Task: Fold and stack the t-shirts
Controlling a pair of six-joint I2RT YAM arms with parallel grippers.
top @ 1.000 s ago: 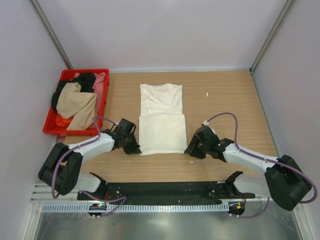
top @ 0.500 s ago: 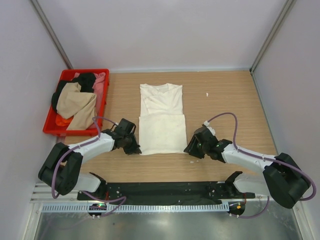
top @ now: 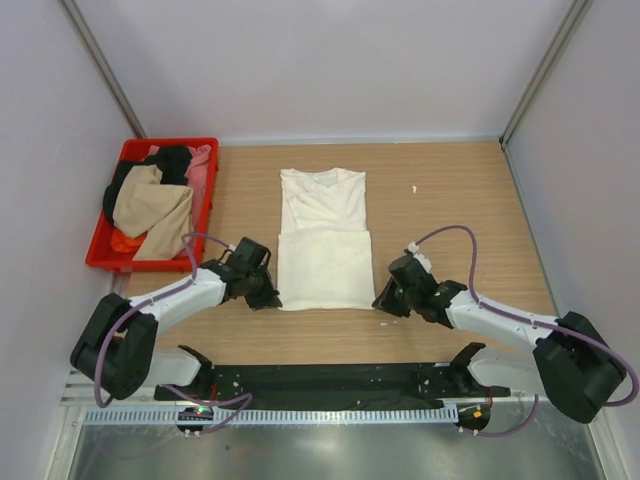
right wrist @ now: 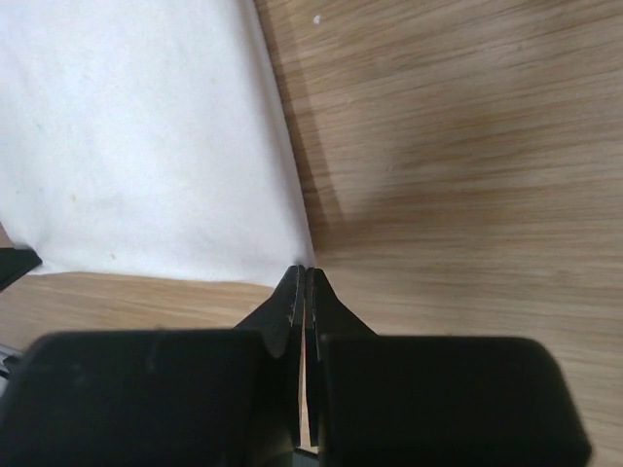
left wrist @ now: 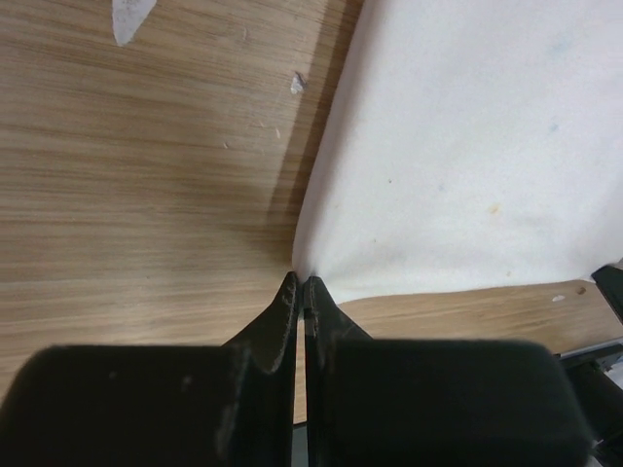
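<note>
The cream t-shirt (top: 322,240) lies flat in the middle of the tabletop (top: 450,200), collar away from the arms, with its near half already doubled over. The left pincer (left wrist: 303,282) is pressed together on the shirt's near left corner, and the right pincer (right wrist: 304,272) on its near right corner. The next fold seems to be the step in hand. Both arms should lift only slightly, carry the edge toward the collar at an equal pace, and keep the cloth taut between them. More shirts (top: 150,205) fill the red crate (top: 100,255).

Left hand (top: 268,296), right hand (top: 384,300), perhaps on t-shirt (top: 322,262)
</note>
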